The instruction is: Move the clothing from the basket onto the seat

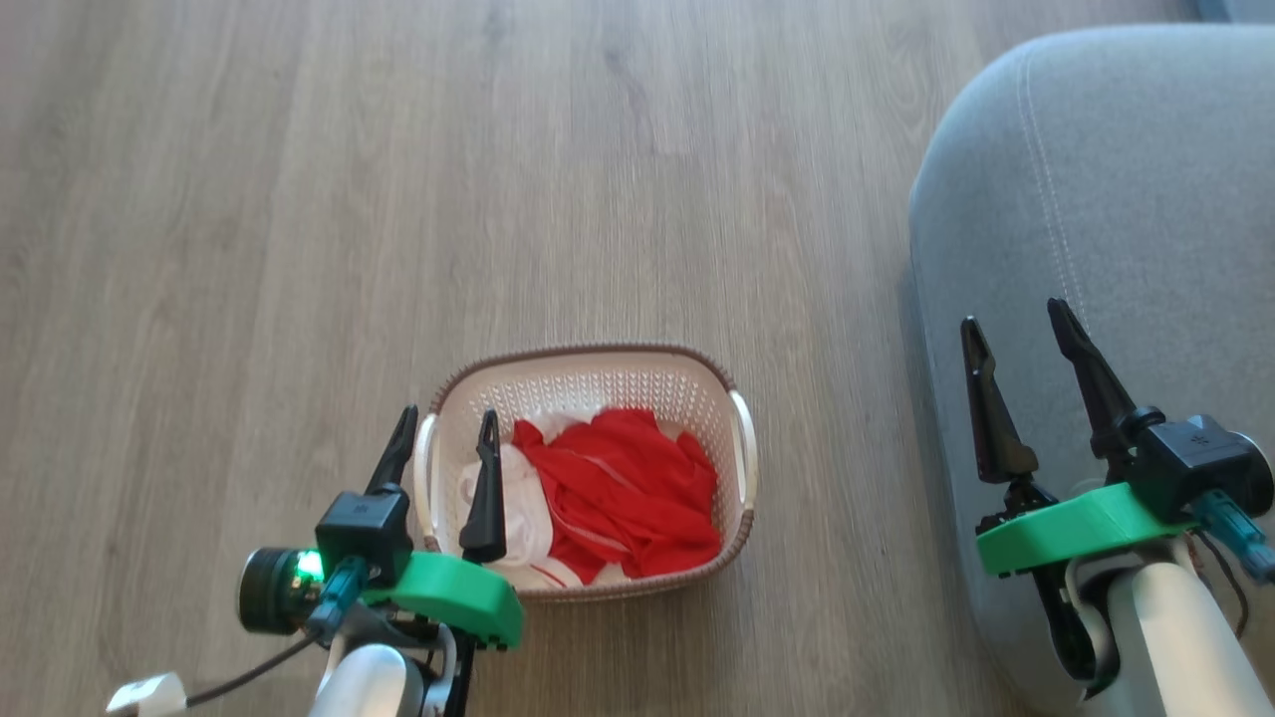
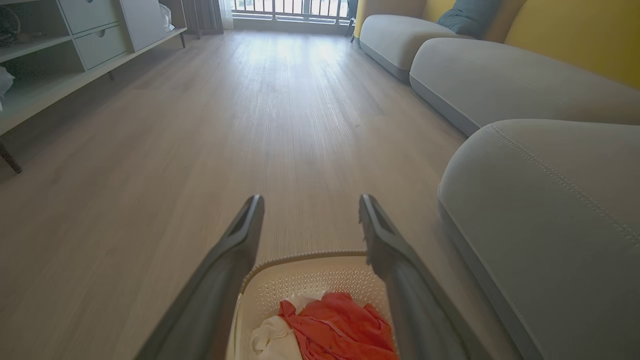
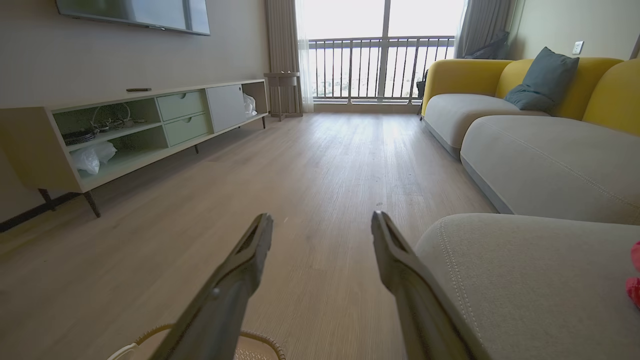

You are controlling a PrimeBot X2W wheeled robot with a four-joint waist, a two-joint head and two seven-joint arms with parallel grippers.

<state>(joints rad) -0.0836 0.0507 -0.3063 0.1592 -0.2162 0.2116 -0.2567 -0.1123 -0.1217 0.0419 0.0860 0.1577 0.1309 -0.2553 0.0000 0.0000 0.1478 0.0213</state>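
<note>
The cream perforated basket (image 1: 583, 383) with its brown braided rim stands on the wooden floor, holding crumpled red clothing (image 1: 623, 488) with white parts at its left. My left gripper (image 1: 446, 426) is open above the basket's left rim, nothing between its fingers; in the left wrist view the same gripper (image 2: 310, 202) hangs over the basket (image 2: 305, 277) and the clothing (image 2: 340, 325). My right gripper (image 1: 1011, 324) is open and empty over the edge of the grey seat (image 1: 1126, 179). In the right wrist view a scrap of red fabric (image 3: 634, 280) lies on the seat (image 3: 525, 280) at the frame's right edge.
Bare wooden floor (image 1: 398, 179) stretches ahead and to the left of the basket. Further grey sofa cushions (image 3: 540, 150) with yellow backs run along the right. A low pale TV cabinet (image 3: 140, 130) lines the left wall, with a balcony window behind.
</note>
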